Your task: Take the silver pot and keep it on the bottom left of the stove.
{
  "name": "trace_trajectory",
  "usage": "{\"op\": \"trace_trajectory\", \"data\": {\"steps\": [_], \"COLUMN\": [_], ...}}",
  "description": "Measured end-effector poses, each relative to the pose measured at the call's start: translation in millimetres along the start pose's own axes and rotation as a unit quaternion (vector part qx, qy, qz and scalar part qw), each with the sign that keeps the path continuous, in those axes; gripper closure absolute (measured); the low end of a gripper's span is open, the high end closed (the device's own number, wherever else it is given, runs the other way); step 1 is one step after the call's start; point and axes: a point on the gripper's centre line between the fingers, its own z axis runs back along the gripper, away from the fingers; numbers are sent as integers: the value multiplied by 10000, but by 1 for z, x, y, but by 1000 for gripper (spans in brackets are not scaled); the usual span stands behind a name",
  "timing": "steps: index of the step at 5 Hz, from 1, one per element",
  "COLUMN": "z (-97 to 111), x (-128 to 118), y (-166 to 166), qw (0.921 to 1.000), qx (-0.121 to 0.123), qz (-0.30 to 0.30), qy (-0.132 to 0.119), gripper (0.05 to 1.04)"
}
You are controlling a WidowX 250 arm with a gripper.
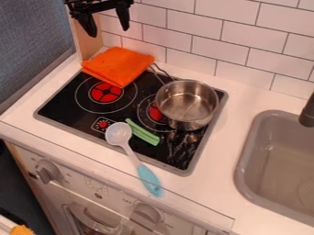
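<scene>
Well, the tool (109, 31) hangs at the upper left of the camera view, above the orange cloth (116, 64), its two fingers spread wide and well apart from the silver pot (187, 104). The pot stands upright on the right side of the black stove (55, 108), partly covering the right-hand burner (154, 111), and its wire handle (160, 73) points back toward the cloth. That cloth lies folded over the stove's back left edge, partly on the bench (215, 156), near the left-hand burner (105, 92). Both burners have red centres.

In front of the burners, a green piece (142, 132) lies slanting on the stove. Just beside it is a spoon with a pale bowl (118, 133) and a blue handle (149, 181); the bowl end is over the stove, and the handle runs across its front edge toward the front of the bench. A grey sink (245, 160) is set into the bench on the right, with a dark faucet (308, 112) at its far side.
</scene>
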Motion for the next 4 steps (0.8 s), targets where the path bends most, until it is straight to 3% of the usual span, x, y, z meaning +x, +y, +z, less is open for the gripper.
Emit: {"op": "trace_trajectory", "data": {"steps": [1,2,4], "z": [-16,-26,-40], "x": [-9,-34,-57], "y": [3,-12,-55], "qw": [9998,9997,9980], "qx": [19,-45,-427], "qz": [50,-141,-430], "qy": [202,198,205], "gripper": [84,84,84]}}
